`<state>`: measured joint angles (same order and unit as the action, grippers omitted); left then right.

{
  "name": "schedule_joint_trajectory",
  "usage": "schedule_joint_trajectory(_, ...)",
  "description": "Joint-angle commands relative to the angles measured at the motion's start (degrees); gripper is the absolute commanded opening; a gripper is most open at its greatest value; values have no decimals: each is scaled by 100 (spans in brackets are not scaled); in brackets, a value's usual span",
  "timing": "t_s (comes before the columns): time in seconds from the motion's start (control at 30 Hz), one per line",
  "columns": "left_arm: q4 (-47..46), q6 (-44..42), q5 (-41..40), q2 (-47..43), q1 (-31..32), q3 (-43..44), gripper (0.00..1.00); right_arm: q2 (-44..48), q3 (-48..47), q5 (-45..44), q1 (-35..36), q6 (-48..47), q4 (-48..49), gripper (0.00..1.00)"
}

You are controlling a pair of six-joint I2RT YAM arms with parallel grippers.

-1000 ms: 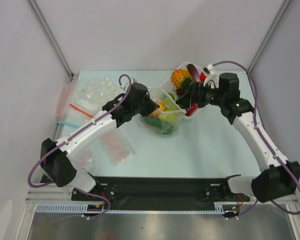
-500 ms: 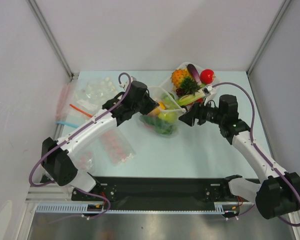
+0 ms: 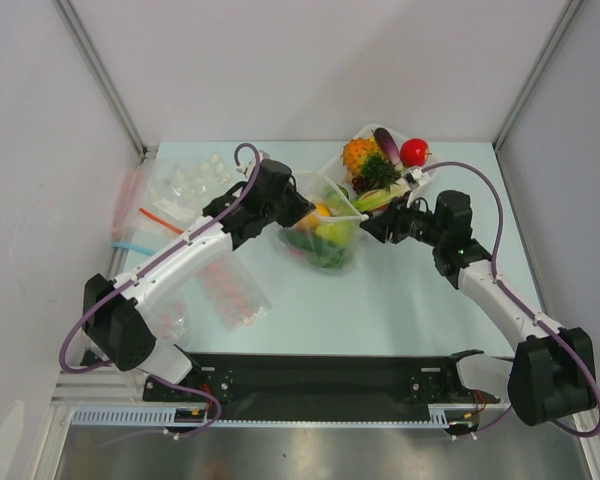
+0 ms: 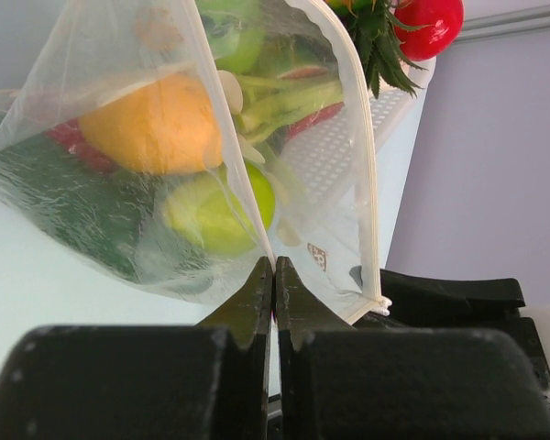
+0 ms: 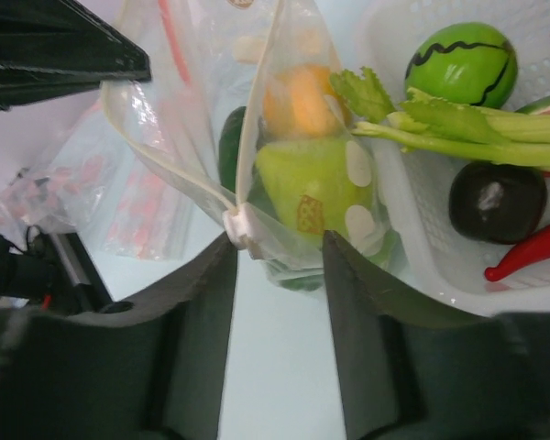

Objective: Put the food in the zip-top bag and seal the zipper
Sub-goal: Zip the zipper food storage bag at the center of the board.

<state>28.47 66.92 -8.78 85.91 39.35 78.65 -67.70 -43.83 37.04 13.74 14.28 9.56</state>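
- Left end effector (image 4: pixel 274 278): pinched shut on zip-top bag (image 4: pixel 119 229) film.
- Right end effector (image 5: pixel 280 252): jaws apart astride bag corner, white tray (image 5: pixel 431 275) beside.
- Bag's printed mark (image 5: pixel 310 214): unreadable.

Lighting bright, even, diffuse; shadows on table (image 3: pixel 410 290) faint. Top view sharp, mild bending at edges. Wrist views: left gripper fingers (image 4: pixel 247 307) and right gripper fingers (image 5: pixel 197 312) dark, soft-focus; zip-top bag (image 4: pixel 147 183) film shows light glare.

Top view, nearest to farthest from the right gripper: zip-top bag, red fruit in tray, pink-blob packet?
1. zip-top bag, just left of the right gripper
2. red fruit, farther back, to its right
3. pink-blob packet, far left, toward the bases
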Motion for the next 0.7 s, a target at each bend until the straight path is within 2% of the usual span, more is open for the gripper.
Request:
schedule_joint_trajectory(0.0, -52, -170, 7, -13, -77, 273, 4, 99, 129, -205, -11, -31, 573, 50)
schedule_joint_trajectory(0.03, -43, -170, 16, 13, -77, 300, 4, 91, 138, -240, -20, -13, 590, 57)
schedule_joint_trajectory(0.07, -52, -179, 34, 14, -86, 309, 4, 91, 156, -276, -11, -31, 591, 58)
schedule_joint_trajectory(0.2, -43, -179, 86, 75, -86, 361, 4, -85, 270, -294, -20, -22, 792, 55)
schedule_joint_trajectory(0.4, -78, -205, 174, 145, -86, 388, 5, -252, 341, -153, 24, 110, 1250, 29)
schedule_joint_trajectory(0.43, -87, -205, 201, 163, -86, 388, 5, -244, 340, -144, 50, 66, 1241, 18)
schedule_joint_trajectory(0.47, -105, -223, 201, 172, -86, 388, 5, -243, 332, -118, 59, 31, 1224, 12)
schedule_joint_trajectory(0.5, -105, -231, 201, 189, -86, 388, 5, -243, 306, -100, 102, 13, 1189, 10)
schedule_joint_trajectory(0.6, -96, -450, 157, 189, -86, 467, 16, -182, 332, -13, 112, 4, 1188, 7)
schedule_joint_trajectory(0.63, -61, -538, 131, 189, -86, 554, 28, -165, 323, 5, 112, 13, 1180, 6)
schedule_joint_trajectory(0.67, 18, -791, 70, 189, -86, 607, 35, -138, 305, 58, 112, 22, 1171, 5)
